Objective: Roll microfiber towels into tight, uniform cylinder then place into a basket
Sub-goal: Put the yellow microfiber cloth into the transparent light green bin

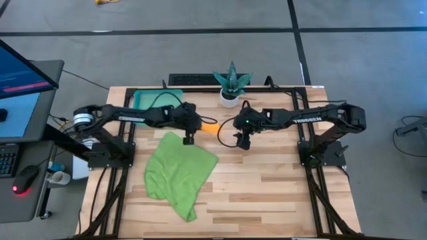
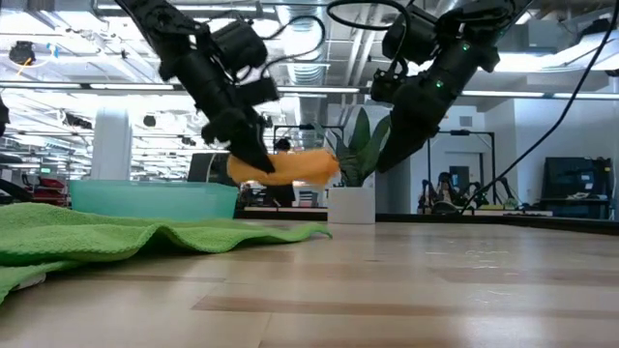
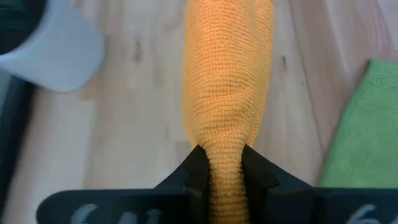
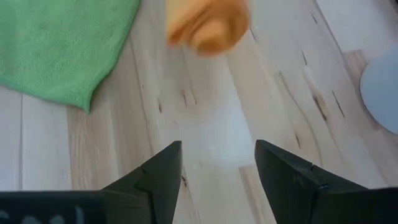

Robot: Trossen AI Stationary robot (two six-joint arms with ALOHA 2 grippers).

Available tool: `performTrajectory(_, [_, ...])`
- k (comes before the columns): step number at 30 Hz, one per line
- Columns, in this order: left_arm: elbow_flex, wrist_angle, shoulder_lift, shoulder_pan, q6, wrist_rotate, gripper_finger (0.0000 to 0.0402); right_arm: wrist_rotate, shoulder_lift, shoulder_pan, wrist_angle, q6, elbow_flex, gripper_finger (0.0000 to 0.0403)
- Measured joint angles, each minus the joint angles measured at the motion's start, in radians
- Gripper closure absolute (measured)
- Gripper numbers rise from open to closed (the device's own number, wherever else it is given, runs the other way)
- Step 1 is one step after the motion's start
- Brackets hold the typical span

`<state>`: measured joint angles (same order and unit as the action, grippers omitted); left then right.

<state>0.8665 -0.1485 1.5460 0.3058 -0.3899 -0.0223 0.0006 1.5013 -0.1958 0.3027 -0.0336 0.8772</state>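
Note:
The orange towel (image 1: 209, 127) is rolled into a cylinder and hangs above the table's middle, near the far side, with my left gripper (image 3: 225, 177) shut on it. In the low view the orange roll (image 2: 290, 166) is clear of the wood. The green towel (image 1: 179, 172) lies spread and rumpled on the table, nearer the front. The teal basket (image 1: 142, 100) stands at the far left. My right gripper (image 4: 217, 163) stands open just right of the roll's free end (image 4: 208, 25), with nothing between its fingers. My left gripper pinches one end of the orange roll (image 3: 225, 163) between its two fingers, squeezing that end narrow. The fingers slant down from the table's left and lie along the roll. The roll sticks out past them toward the right, about level and lifted clear of the table.
A white pot (image 2: 350, 205) with a spiky green plant (image 1: 231, 81) stands at the far edge, just behind the two grippers. The basket's rim (image 2: 155, 188) is left of the roll. Bare wood lies in front of and to the right of the green towel.

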Motion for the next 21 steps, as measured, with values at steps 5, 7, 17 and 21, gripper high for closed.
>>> performTrajectory(5, [0.001, -0.070, -0.110, 0.028, -0.016, 0.011, 0.0371, 0.000, 0.000, -0.003, 0.002, -0.001, 0.000, 0.0178])
performTrajectory(7, [0.001, -0.108, -0.156, 0.036, -0.020, 0.024, 0.0371, 0.000, 0.000, -0.003, 0.001, -0.001, 0.000, 0.0178])
performTrajectory(17, [0.001, -0.272, -0.373, 0.075, -0.047, 0.099, 0.0371, 0.000, 0.000, -0.003, 0.002, -0.001, 0.000, 0.0178])
performTrajectory(21, [0.001, -0.327, -0.447, 0.106, -0.075, 0.123, 0.0371, 0.000, 0.000, -0.003, 0.002, -0.002, 0.000, 0.0178])
